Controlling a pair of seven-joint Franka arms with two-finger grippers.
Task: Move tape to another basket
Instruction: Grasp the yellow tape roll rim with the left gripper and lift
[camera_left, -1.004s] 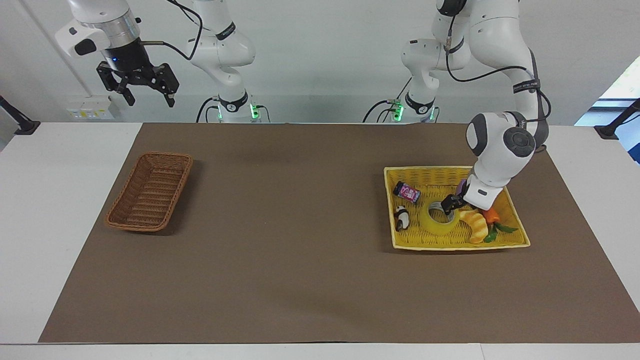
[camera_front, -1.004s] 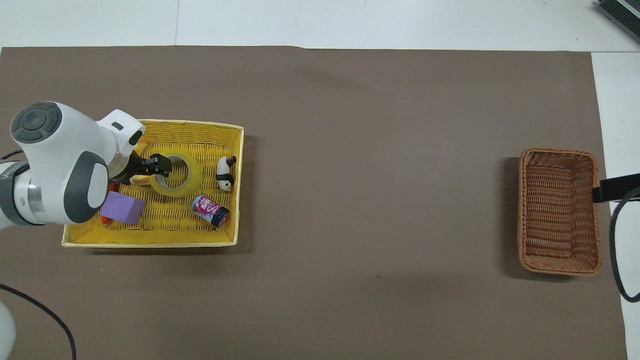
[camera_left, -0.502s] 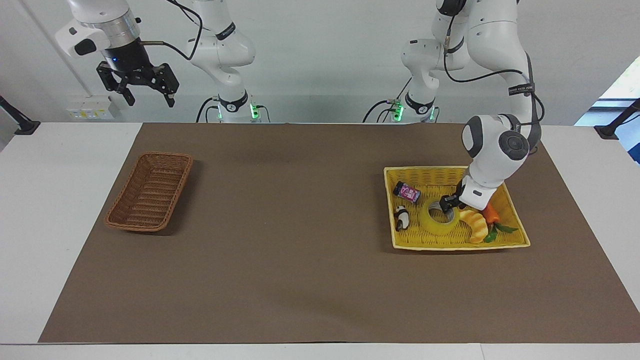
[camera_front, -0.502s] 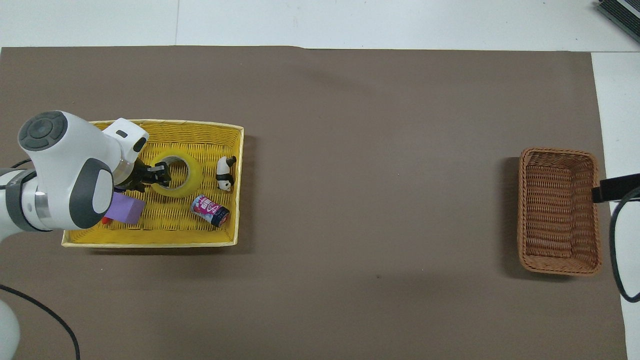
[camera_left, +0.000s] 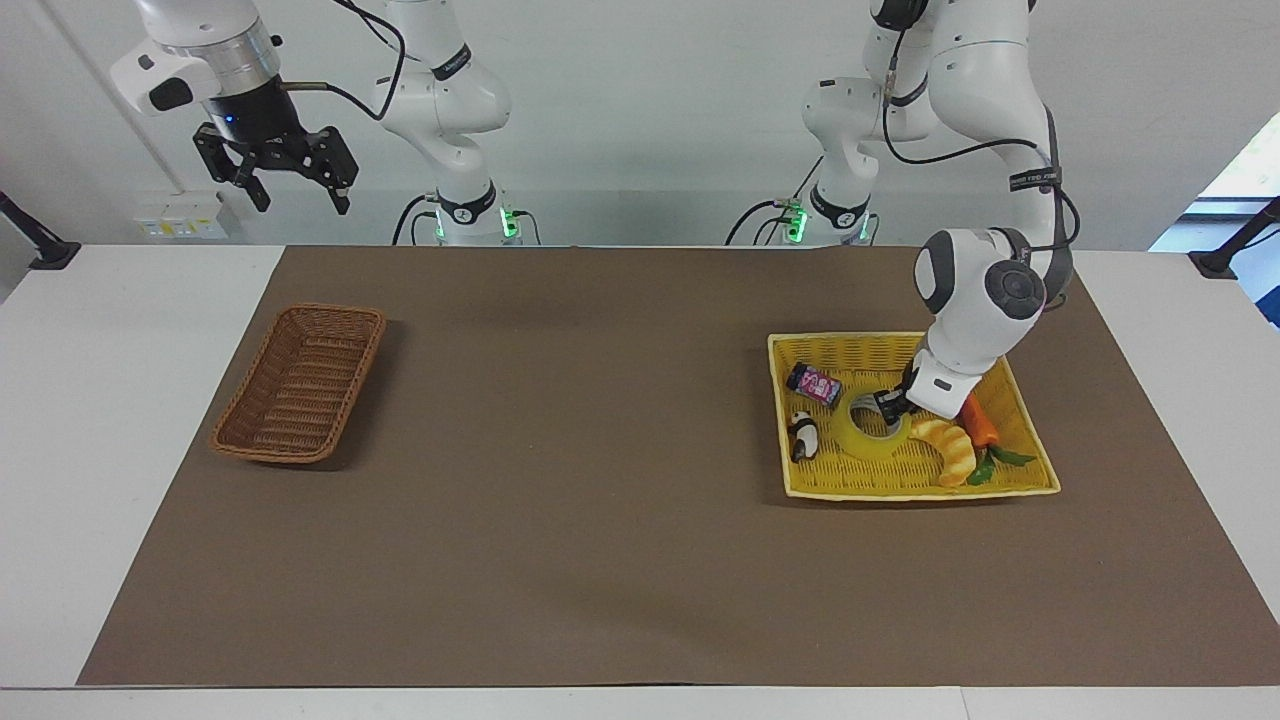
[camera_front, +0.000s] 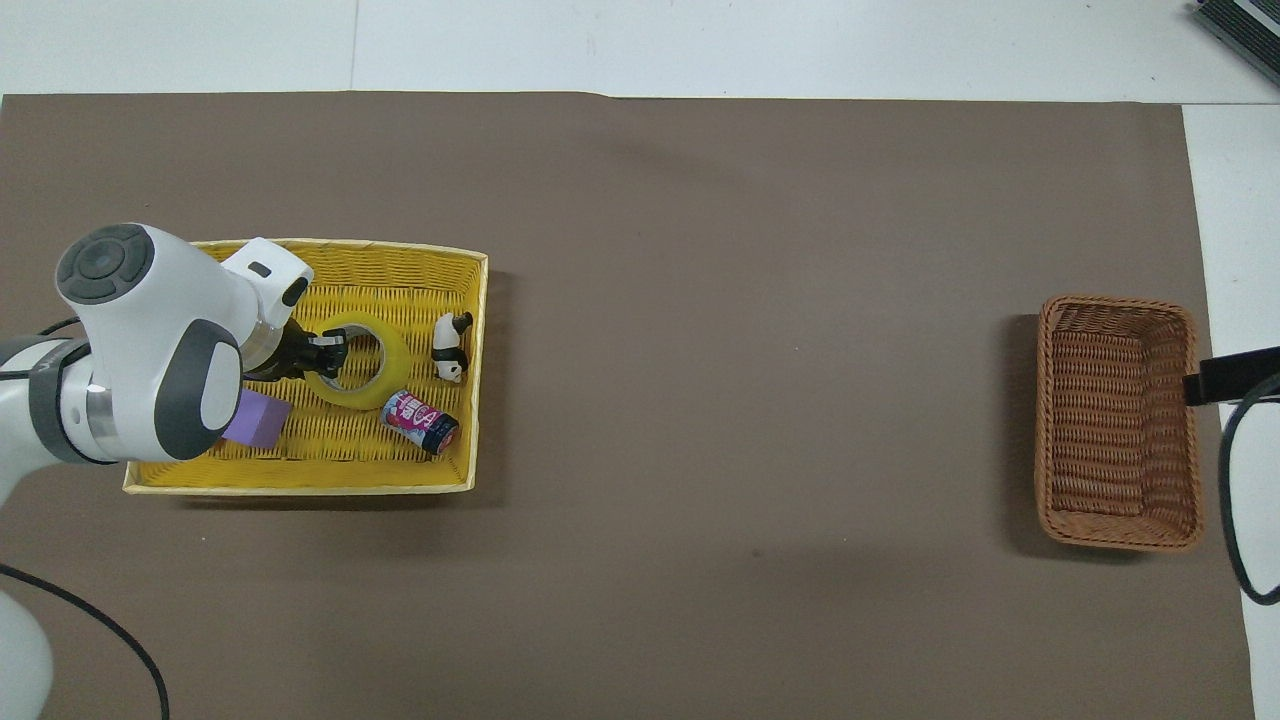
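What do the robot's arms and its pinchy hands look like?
Both arms are glossy white with rounded shells and dark grey round caps at the joints. Black cables loop along them, and green lights glow at the bases. The left gripper and the right gripper are black with two short fingers.

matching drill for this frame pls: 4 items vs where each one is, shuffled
Items:
1. roll of translucent yellow tape
2. dark-brown woven wicker basket
3. small panda figure
4. right gripper

Places:
A. raised in the air, waiting
B. toward the right arm's end of the table, nothing in it
C. in the bright yellow woven basket, left gripper at its rim
D. in the same yellow basket, beside the tape

Pairs: 1-C, 2-B, 3-D, 4-A
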